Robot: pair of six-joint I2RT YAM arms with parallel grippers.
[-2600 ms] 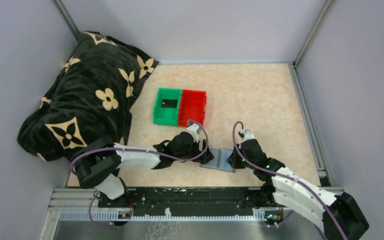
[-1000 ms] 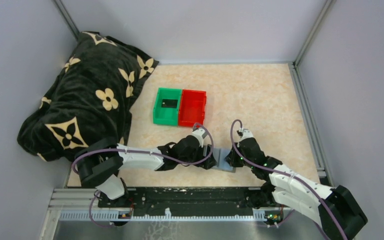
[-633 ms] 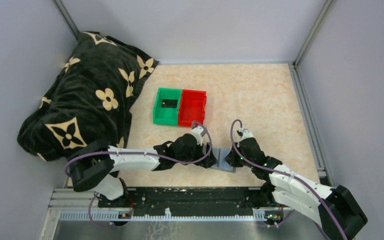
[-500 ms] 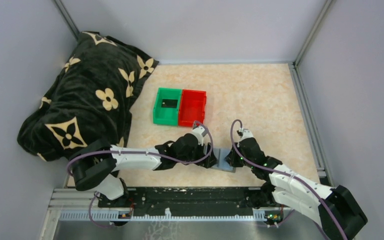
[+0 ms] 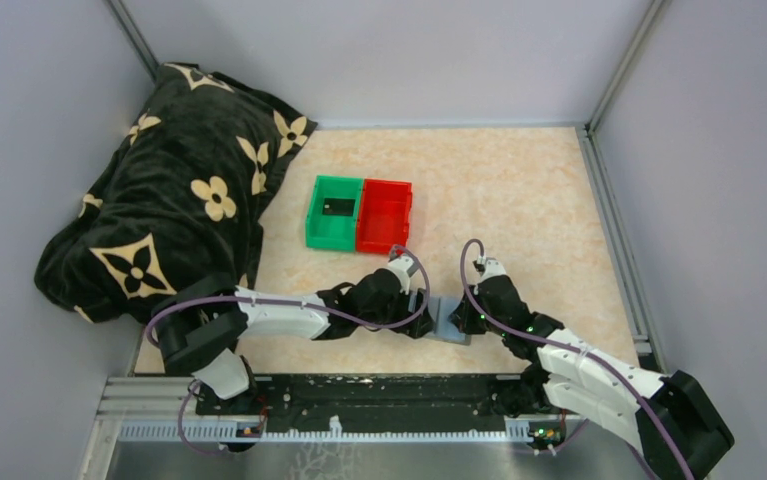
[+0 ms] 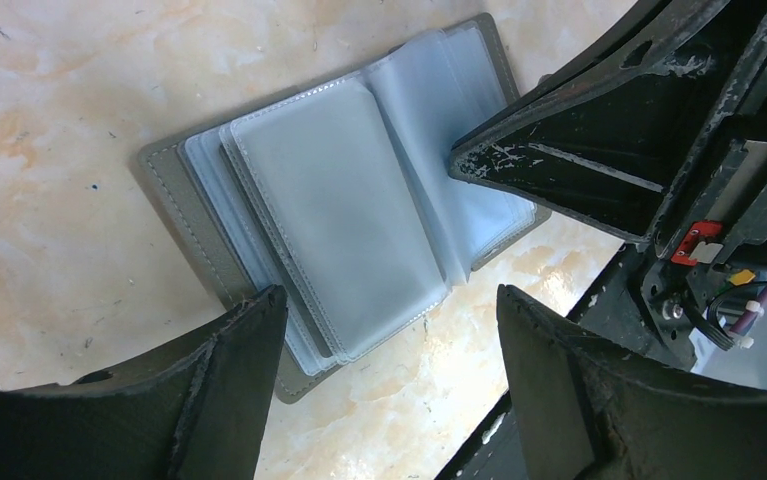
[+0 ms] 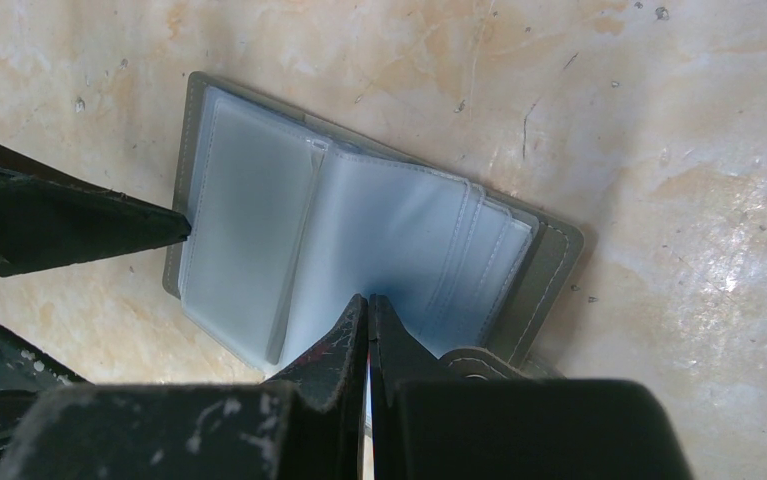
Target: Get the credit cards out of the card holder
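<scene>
So here's where I'm at: the card holder (image 6: pixel 339 210) is lying flat and wide open on the worktop (image 5: pixel 519 190), up near the front edge between my two arms, with the grey cover down and the clear sleeves (image 7: pixel 249 220) fanned up. My right claw (image 7: pixel 367 305) is pinched fully together with nothing in it. I'm using it like one fingertip, poking down on the right-hand stack of sleeves. My guess is that's to pin the thing so it doesn't flop closed or skate around on the smooth top. My left claw (image 6: pixel 389 300) is spread wide and holding nothing. It's hanging low over the left-hand pages, with one fingertip just beside the edge of the cover, so it looks lined up to pinch or flip a page. Annoying bit: every sleeve I can see looks cloudy and empty, with no credit cards showing. If any are left they're probably buried a page or two down, but I can't tell from here. There's a small dark rectangle (image 5: pixel 337 207) in the green bin (image 5: pixel 311 215), which sits against the red bin (image 5: pixel 407 210) further back. It looks like one card that's out already, though it's too small to be sure. Next I'd want to leaf through the sleeves with the left while the right pins the other half.
</scene>
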